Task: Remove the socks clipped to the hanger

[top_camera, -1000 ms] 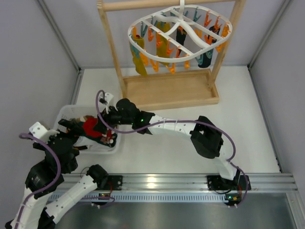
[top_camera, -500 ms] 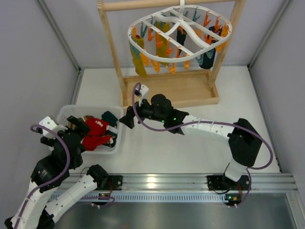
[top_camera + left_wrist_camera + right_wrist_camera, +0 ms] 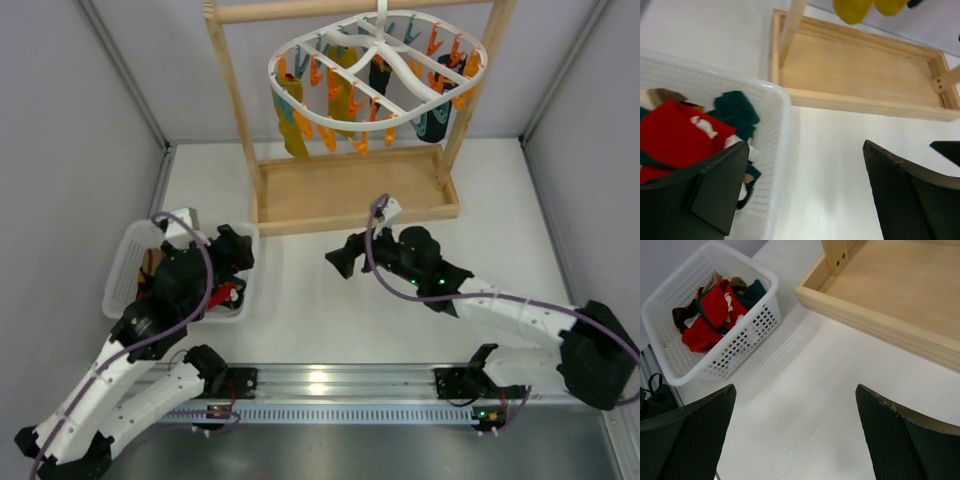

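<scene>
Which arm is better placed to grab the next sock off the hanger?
Right. The right claw is open, empty, just in front of the wooden rack that carries the hanger and its socks. The left claw, also open, is over the basket, farther to the side.

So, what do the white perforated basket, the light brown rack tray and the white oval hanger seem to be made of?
The white perforated basket looks like moulded plastic: glossy, regular slots. The light brown rack tray looks like wood, matte with visible grain. The white oval hanger is probably plastic: smooth, uniformly white.
</scene>
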You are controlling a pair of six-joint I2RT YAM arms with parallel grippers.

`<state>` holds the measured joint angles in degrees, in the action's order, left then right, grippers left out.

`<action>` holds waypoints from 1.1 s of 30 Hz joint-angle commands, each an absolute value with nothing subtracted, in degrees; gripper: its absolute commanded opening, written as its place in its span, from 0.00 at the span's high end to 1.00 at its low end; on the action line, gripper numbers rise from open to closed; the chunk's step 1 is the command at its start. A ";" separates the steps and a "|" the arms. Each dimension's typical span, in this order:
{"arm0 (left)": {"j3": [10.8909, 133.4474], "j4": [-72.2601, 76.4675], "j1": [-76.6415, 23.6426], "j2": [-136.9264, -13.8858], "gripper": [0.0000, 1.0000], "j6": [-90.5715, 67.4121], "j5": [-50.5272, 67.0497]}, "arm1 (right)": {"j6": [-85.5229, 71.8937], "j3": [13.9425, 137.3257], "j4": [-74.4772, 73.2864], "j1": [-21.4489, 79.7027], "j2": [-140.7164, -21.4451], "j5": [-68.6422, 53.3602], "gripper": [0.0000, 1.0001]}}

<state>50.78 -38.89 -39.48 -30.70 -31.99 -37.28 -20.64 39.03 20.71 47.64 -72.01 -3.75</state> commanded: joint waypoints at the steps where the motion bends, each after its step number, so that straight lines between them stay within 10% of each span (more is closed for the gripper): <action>1: 47.56 -22.62 -39.64 -37.33 0.01 -30.68 -25.33 | -20.22 34.99 21.28 45.97 -58.15 -0.35 0.01; 16: 51.85 24.42 -37.36 -74.25 0.01 -14.68 -21.81 | -15.38 31.38 -3.68 44.74 -23.93 4.66 0.01; 33: 74.41 40.78 -27.51 -112.30 0.01 -4.59 -26.00 | -14.94 29.45 -5.45 44.82 -20.13 -1.30 0.00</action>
